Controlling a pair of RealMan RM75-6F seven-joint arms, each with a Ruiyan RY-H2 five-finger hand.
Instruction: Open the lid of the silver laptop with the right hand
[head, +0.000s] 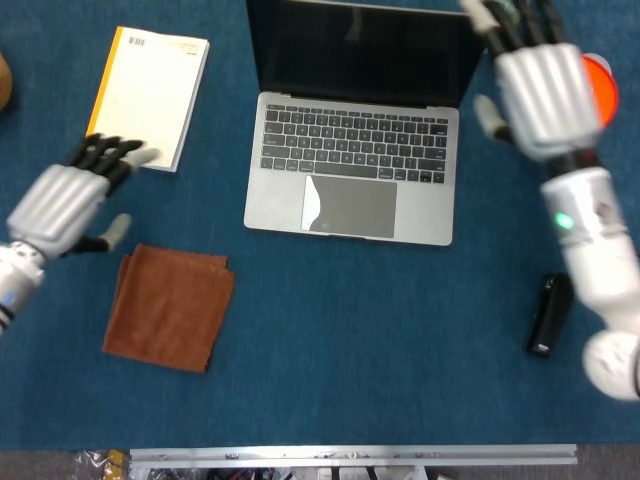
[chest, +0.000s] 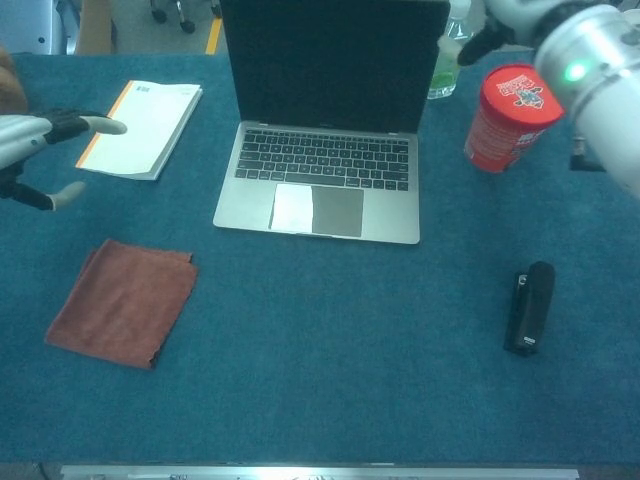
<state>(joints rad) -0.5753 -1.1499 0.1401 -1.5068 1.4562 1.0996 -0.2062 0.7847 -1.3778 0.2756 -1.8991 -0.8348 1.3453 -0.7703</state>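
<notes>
The silver laptop (head: 352, 150) (chest: 322, 180) stands open on the blue table, its dark screen upright and its keyboard facing me. My right hand (head: 540, 75) hovers right of the screen's edge, fingers spread, holding nothing; the chest view shows its fingers and wrist at the top right. My left hand (head: 65, 200) (chest: 40, 135) hangs well left of the laptop, near the notebook, open and clear of everything.
A yellow-edged notebook (head: 145, 95) lies at the back left. A brown cloth (head: 170, 305) lies front left. A red canister (chest: 510, 115) and a clear bottle (chest: 445, 60) stand right of the laptop. A black device (chest: 528, 305) lies front right.
</notes>
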